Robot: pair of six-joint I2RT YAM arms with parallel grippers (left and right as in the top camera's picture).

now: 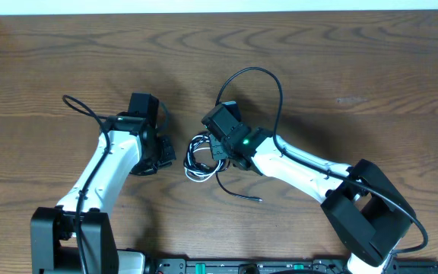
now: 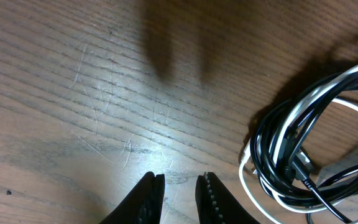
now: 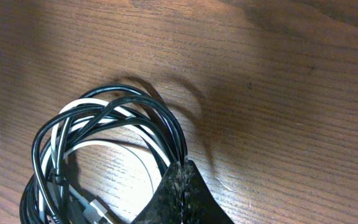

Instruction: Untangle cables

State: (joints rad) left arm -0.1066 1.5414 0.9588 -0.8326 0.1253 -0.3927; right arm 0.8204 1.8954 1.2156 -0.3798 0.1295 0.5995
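Observation:
The cables [image 1: 198, 161] lie coiled in one bundle of thin black cords and one white cord between my two arms. In the right wrist view the cables [image 3: 104, 118] loop to the left, and the black strands run straight into the tip of my right gripper [image 3: 182, 165], which is shut on them. A silver plug [image 3: 96, 209] lies inside the loop. My left gripper [image 2: 180, 178] stands slightly open just above the wood, nothing between its fingers, and the cables [image 2: 303, 143] are apart to its right. Overhead, the left gripper [image 1: 166, 152] and right gripper [image 1: 216, 152] flank the bundle.
One black cord end [image 1: 243, 195] trails out of the bundle toward the front of the wooden table [image 1: 356, 61]. Thick black arm wires [image 1: 278, 84] [image 1: 80, 106] arc over the right arm and beside the left arm. Both arm bases stand at the front edge.

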